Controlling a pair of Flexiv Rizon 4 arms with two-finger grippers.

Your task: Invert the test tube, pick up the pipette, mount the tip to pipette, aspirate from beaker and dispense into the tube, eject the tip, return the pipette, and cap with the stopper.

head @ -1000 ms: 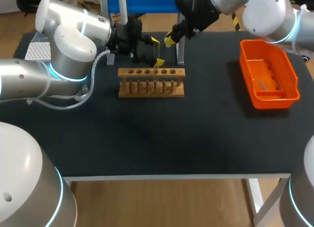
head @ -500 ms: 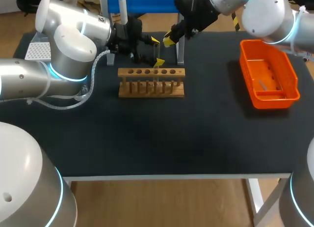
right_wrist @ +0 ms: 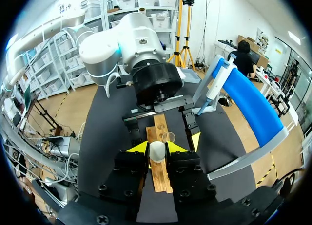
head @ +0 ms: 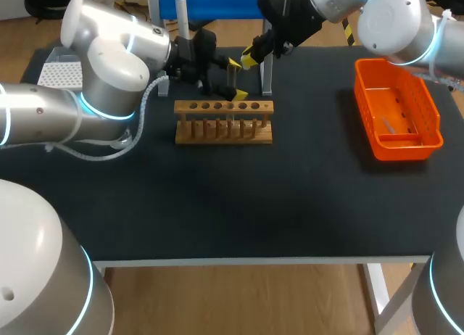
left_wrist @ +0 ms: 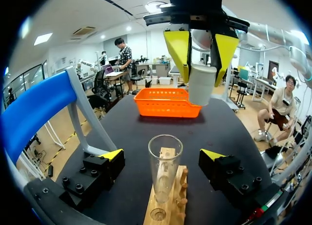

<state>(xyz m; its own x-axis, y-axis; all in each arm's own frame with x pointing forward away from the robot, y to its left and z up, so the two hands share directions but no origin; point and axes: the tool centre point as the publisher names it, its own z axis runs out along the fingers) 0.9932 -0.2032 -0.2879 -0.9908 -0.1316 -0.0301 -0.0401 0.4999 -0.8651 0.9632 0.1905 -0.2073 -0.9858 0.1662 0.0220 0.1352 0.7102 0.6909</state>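
Observation:
A clear test tube (left_wrist: 164, 169) stands upright, mouth up, in the wooden rack (head: 223, 122). My left gripper (left_wrist: 162, 160) is open, one finger on each side of the tube and neither touching it. In the head view this left gripper (head: 236, 78) sits just behind the rack. My right gripper (right_wrist: 158, 147) is shut on a white stopper (right_wrist: 157, 151); it hangs a little above and beyond the tube, where the stopper (left_wrist: 201, 84) also shows from the left wrist. The pipette (right_wrist: 214, 86) hangs on the blue stand (right_wrist: 253, 103) at the table's back.
An orange bin (head: 397, 110) lies at the right side of the table. A white tip box (head: 54, 75) sits at the far left behind my left arm. The stand's grey legs (head: 266, 75) rise just behind the rack.
My left arm has shifted slightly to the right, bringing its open fingers closer around the tube. The right gripper with the stopper has not moved.

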